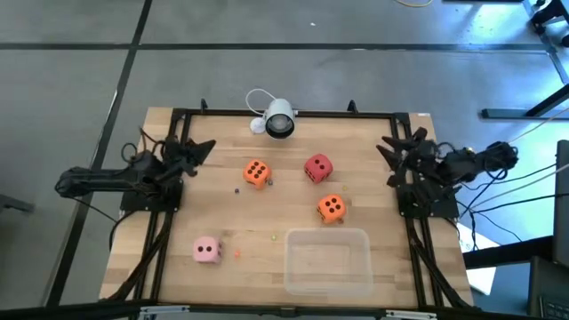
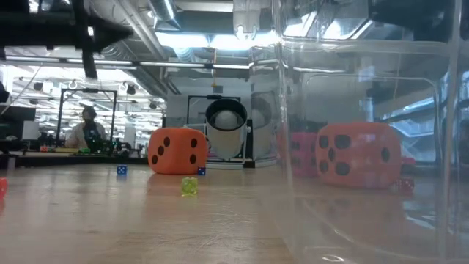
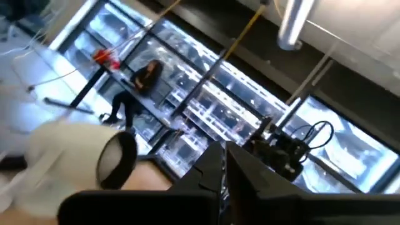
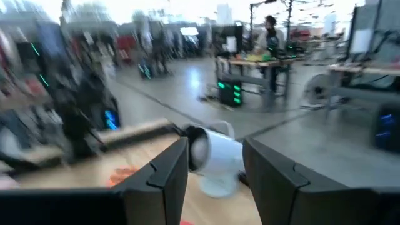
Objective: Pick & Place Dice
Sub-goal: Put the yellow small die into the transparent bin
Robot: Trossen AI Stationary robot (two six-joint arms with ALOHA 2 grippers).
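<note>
Wooden table (image 1: 178,267) with four scattered dice (image 1: 256,173).

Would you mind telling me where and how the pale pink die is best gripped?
I would come straight down on the pale pink die and close on two opposite flat side faces. It sits flat and alone on the table, sides free. The left gripper is probably the nearer one.

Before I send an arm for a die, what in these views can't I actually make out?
- Pink die: seen clearly only in the high view; it lies outside the low view.
- Red die: in the low view, blurred behind the clear tub wall; pips unreadable.
- Tiny dice near the orange die: too small to read.
- Left gripper: fingers too small from above; the left wrist view is tilted up at the room.
</note>
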